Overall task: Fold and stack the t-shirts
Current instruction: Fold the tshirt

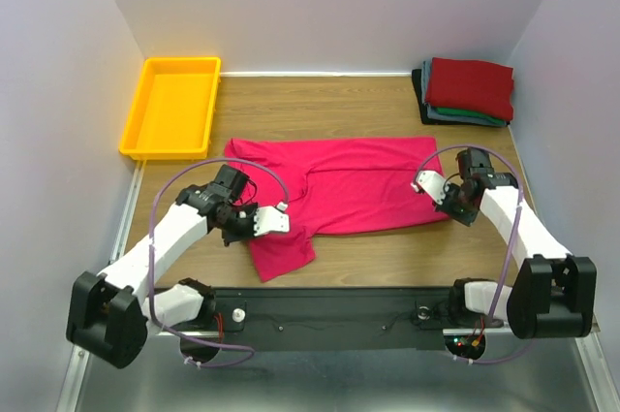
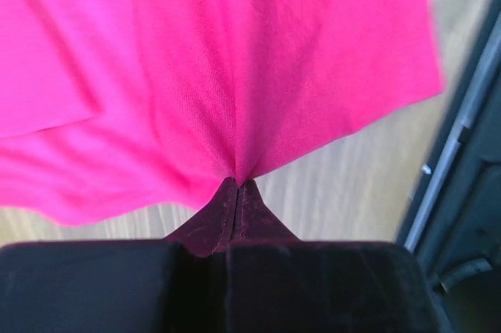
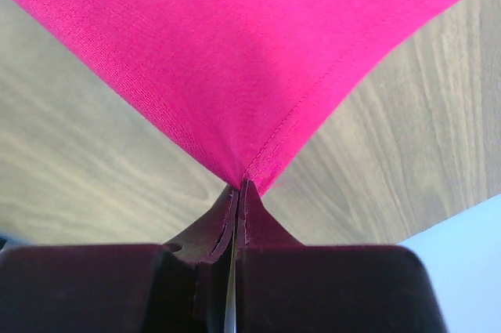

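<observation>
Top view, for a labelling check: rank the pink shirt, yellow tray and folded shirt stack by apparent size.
1. pink shirt
2. yellow tray
3. folded shirt stack, only somewhat smaller than the tray

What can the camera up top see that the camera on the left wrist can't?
Only the top view shows the yellow tray, the stack of folded t-shirts and the right gripper. Only the left wrist view shows, up close, the left gripper pinched shut on a pucker of cloth. Both show the crimson t-shirt and the wooden table.
</observation>
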Controlling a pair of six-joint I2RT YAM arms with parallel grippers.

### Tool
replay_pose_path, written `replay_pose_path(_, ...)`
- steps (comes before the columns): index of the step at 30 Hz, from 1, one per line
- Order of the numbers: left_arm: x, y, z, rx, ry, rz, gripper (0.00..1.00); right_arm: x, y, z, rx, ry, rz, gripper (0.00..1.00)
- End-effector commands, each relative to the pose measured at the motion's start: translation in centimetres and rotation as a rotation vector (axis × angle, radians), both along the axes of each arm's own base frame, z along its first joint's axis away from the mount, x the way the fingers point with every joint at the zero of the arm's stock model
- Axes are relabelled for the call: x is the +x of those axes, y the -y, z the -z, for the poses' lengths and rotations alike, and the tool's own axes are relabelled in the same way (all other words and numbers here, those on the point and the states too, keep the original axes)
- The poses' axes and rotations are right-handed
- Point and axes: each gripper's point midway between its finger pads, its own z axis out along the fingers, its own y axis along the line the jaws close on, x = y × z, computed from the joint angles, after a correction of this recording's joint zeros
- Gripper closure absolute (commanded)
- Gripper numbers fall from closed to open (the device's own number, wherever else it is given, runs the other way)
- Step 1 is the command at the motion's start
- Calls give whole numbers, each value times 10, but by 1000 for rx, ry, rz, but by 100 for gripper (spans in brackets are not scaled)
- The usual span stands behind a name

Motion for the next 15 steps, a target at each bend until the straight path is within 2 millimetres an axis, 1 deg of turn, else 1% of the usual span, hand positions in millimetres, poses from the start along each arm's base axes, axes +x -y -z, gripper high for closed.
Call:
replay_pose_path(1,-25,-6,-26,-2,-44,36,100,-18,3,-14,-29,-30,-39,99)
replay_pose_path(2,-23,-5,-32,-9,-27,36,100,-19,3,-14,-30,-35,-43,99)
replay_pose_path(4,-18,-6,-38,-3,-8,22,100,-17,4,-14,-39,-43,-52,99)
replay_pose_path(5,-12,-6,-44,-9,8,14,100,-12,5,-18,-41,-33,-58,99)
replay_pose_path(6,-6,-8,-45,-7,4,-1,100,-9,6,-16,-32,-48,-54,99)
replay_pose_path(7,3,-5,-53,-23,27,-12,100,2,8,-24,-25,-26,-44,99)
replay_pose_path(8,8,-6,-56,-31,28,-21,100,1,6,-20,-17,-45,-46,99)
replay_pose_path(9,14,-6,-56,-37,14,-30,100,12,8,-27,-13,-26,-40,99)
replay_pose_path(10,20,-3,-60,-58,14,-39,100,19,8,-30,-11,-19,-41,99)
replay_pose_path(11,34,-3,-71,-76,42,-60,100,23,7,-26,-7,-42,-42,99)
replay_pose_path(12,40,-3,-74,-84,46,-66,100,34,8,-34,-8,-19,-45,100)
replay_pose_path(13,46,-1,-72,-83,25,-71,100,39,8,-35,-5,-16,-50,99)
replay_pose_path(14,57,-1,-81,-93,49,-80,100,42,8,-31,-3,-36,-56,99)
replay_pose_path(15,64,0,-78,-91,40,-86,100,51,8,-36,-6,-20,-64,99)
